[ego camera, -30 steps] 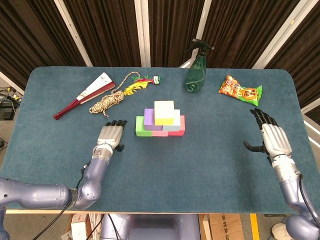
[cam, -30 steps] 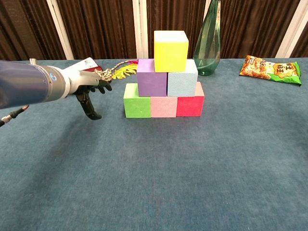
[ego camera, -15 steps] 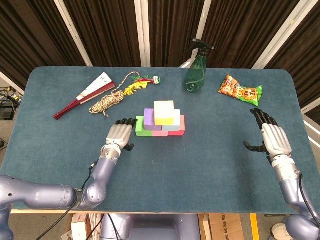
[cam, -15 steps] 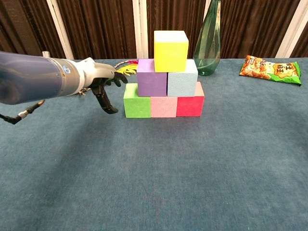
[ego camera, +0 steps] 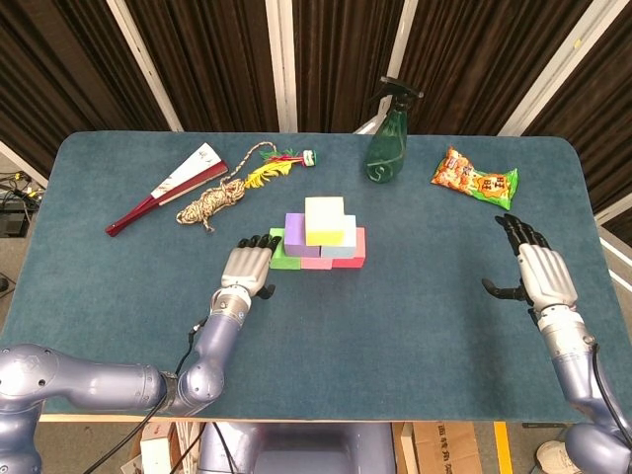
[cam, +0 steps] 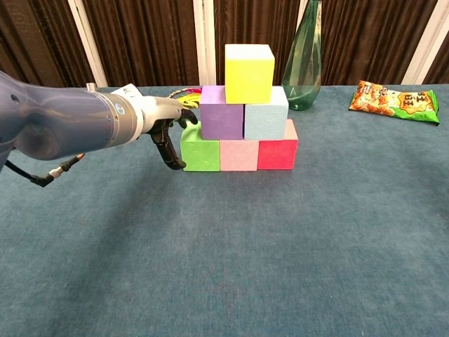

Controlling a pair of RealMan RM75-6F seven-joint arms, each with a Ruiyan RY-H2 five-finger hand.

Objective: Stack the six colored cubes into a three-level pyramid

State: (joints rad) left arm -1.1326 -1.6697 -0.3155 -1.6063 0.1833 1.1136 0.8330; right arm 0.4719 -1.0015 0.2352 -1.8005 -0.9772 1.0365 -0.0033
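1. Six-cube pyramid [ego camera: 318, 236], mid-table [ego camera: 395, 316]: yellow cube [cam: 249, 64] on top.
2. Left hand [ego camera: 247, 267]: fingers apart, empty, against the green cube [cam: 201, 151].
3. Right hand [ego camera: 538, 272]: spread, empty, well apart.

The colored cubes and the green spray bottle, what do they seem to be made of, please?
The colored cubes look like matte foam: soft, slightly grainy faces with no shine. The green spray bottle appears to be translucent plastic, since the curtain shows through it and it carries glossy highlights.
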